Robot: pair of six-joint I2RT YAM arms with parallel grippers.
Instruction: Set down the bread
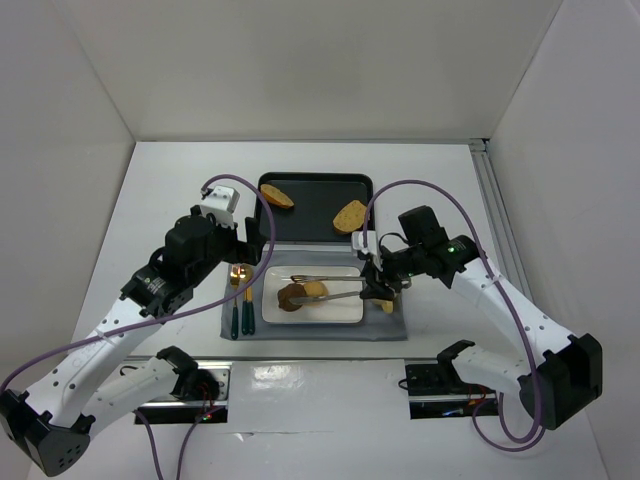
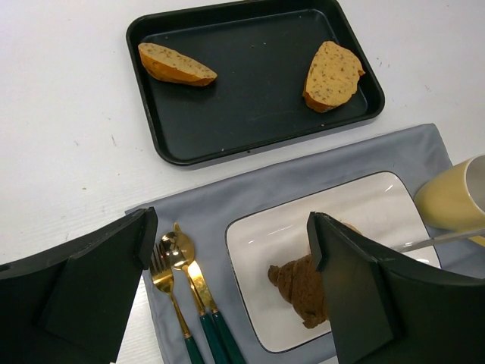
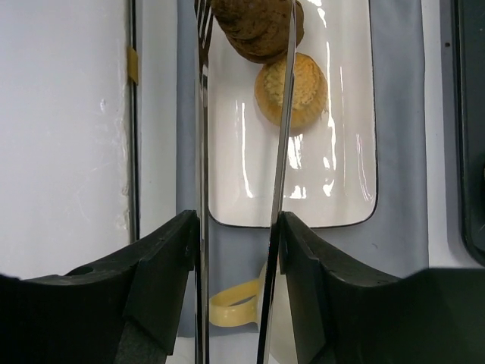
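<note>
Two tan bread slices lie in the black tray (image 1: 315, 235), one at the left (image 1: 277, 196) and one at the right (image 1: 350, 216); both show in the left wrist view (image 2: 176, 65) (image 2: 332, 74). A dark brown bread (image 1: 291, 296) and a round light bun (image 1: 316, 290) lie on the white plate (image 1: 340, 314). My right gripper (image 1: 376, 284) (image 3: 236, 227) holds metal tongs (image 3: 201, 152), whose two arms straddle the brown bread (image 3: 258, 26) over the plate. My left gripper (image 1: 243, 258) (image 2: 231, 235) is open and empty above the plate's left end.
A grey mat (image 1: 385, 328) lies under the plate. Gold cutlery with green handles (image 1: 240, 312) (image 2: 186, 292) lies left of the plate. A yellow cup (image 1: 386, 304) (image 2: 447, 199) stands right of the plate, under my right gripper.
</note>
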